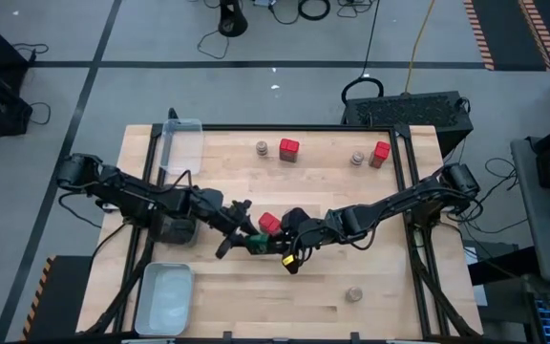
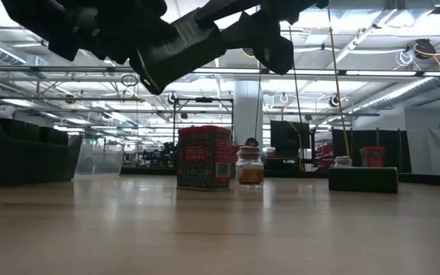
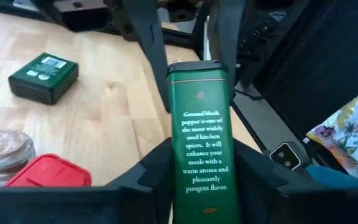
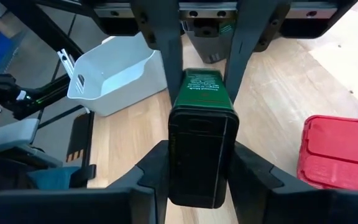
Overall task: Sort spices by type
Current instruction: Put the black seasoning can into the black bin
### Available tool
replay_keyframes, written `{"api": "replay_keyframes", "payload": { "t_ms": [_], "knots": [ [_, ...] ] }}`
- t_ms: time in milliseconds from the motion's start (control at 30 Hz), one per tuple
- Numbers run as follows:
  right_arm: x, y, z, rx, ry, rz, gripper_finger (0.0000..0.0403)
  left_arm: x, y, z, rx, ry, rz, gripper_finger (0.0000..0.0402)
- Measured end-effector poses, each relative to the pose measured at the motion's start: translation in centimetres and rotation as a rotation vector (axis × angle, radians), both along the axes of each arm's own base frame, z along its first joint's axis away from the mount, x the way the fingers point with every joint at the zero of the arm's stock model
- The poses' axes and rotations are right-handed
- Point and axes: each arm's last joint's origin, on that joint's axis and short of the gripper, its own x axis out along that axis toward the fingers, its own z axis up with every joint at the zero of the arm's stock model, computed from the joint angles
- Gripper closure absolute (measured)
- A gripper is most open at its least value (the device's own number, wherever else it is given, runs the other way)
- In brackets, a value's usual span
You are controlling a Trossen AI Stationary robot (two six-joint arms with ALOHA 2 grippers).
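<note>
So both grippers are pinching one boxy, glossy green tin [image 3: 201, 134] mid-table: left gripper [image 3: 191, 81] and right gripper [image 4: 196, 71] gripping opposite ends. A red-lidded tin [image 4: 336, 151] is sitting just beside it, and the white tray [image 4: 114, 81] is looking empty, I think.

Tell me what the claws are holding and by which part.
Both claws clamp one green pepper tin: the left claw at one end, the right claw at the lid end.

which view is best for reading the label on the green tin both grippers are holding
The left wrist view: the green tin faces it, its pepper label legible. The right wrist view shows only its dark end and part of the top. The high view shows a sliver between the arms. The low view doesn't show it.
</note>
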Motion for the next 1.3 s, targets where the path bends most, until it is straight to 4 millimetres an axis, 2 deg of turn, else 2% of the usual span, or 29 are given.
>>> {"api": "replay_keyframes", "payload": {
  "t_ms": [67,333,700,867,1100,1300],
  "knots": [
    [0.0,0.0,0.0,-0.003,0.000,-0.001,0.0294,0.0,0.1,0.0,-0.002,0.002,0.006,0.0285],
    [0.0,0.0,0.0,-0.009,0.000,0.001,0.0279,0.1,0.4,0.0,0.003,-0.003,0.005,0.0285],
    [0.0,-0.1,0.3,-0.046,-0.017,0.027,0.0224,0.0,0.4,0.0,0.055,-0.032,-0.016,0.0282],
    [-0.7,-0.4,1.4,-0.083,-0.031,0.041,0.0205,-0.2,0.5,0.3,0.059,-0.035,-0.014,0.0281],
    [-1.8,-0.9,3.1,-0.166,-0.056,0.012,0.0204,-1.9,1.6,2.3,0.097,-0.049,0.007,0.0280],
    [-1.9,-0.8,3.2,-0.184,-0.054,0.007,0.0204,-4.4,2.4,4.6,0.159,-0.091,0.014,0.0279]
  ]
}}
